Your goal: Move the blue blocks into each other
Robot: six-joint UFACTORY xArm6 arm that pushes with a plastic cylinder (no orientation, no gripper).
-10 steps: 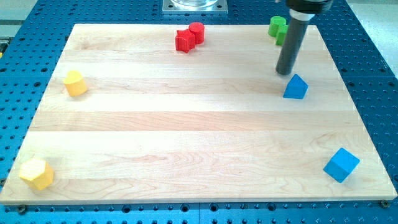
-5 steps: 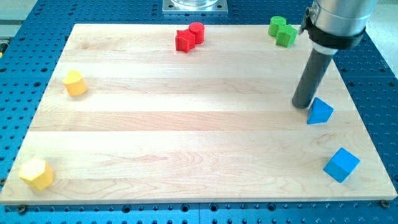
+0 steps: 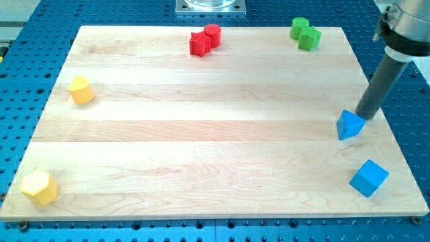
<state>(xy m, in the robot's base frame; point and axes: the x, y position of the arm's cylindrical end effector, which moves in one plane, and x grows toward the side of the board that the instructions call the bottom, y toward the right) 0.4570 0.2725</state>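
Observation:
A blue triangular block [image 3: 350,126] lies near the board's right edge. A blue cube [image 3: 369,178] sits below it near the board's bottom right corner, a clear gap apart. My tip [image 3: 363,117] stands at the upper right of the triangular block, touching or almost touching its right corner. The dark rod rises from there toward the view's top right.
A red star and red cylinder [image 3: 204,39] sit together at the board's top middle. Two green blocks [image 3: 305,32] sit at the top right. One yellow block [image 3: 81,89] lies at the left, another yellow block [image 3: 39,187] at the bottom left corner. The wooden board [image 3: 201,134] lies on a blue perforated table.
My tip has moved right and down, pushing the blue triangular block down and right toward the blue cube. The cube has not moved.

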